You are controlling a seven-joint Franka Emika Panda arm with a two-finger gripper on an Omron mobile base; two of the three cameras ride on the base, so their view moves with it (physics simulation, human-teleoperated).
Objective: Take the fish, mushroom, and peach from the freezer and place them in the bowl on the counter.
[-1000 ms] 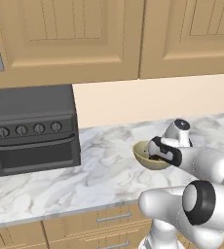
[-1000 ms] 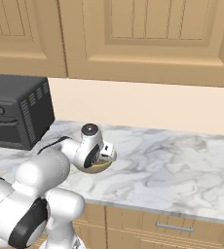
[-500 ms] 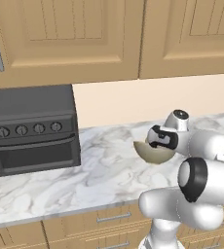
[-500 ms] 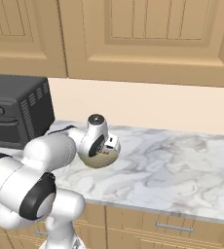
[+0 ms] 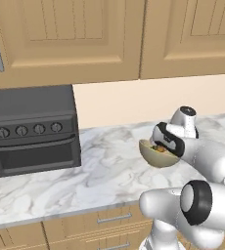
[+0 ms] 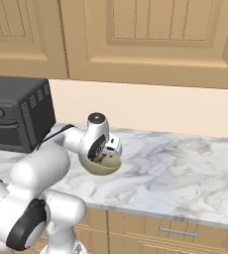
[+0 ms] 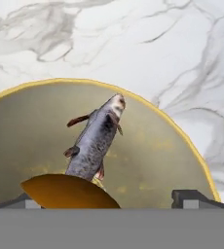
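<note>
Since a second ago the jaws have spread and the arm has shifted. Left base view: gripper over the bowl on the counter. Hand view: gripper released; fish lies in the bowl, head toward the far rim, tail beside the peach.

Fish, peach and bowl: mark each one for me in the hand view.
Fish (image 7: 95, 141): hand view, middle of its grey body.
Peach (image 7: 67, 192): hand view, top of the orange ball at the bottom edge.
Bowl (image 7: 155, 151): hand view, bare olive inner wall right of the fish.
</note>
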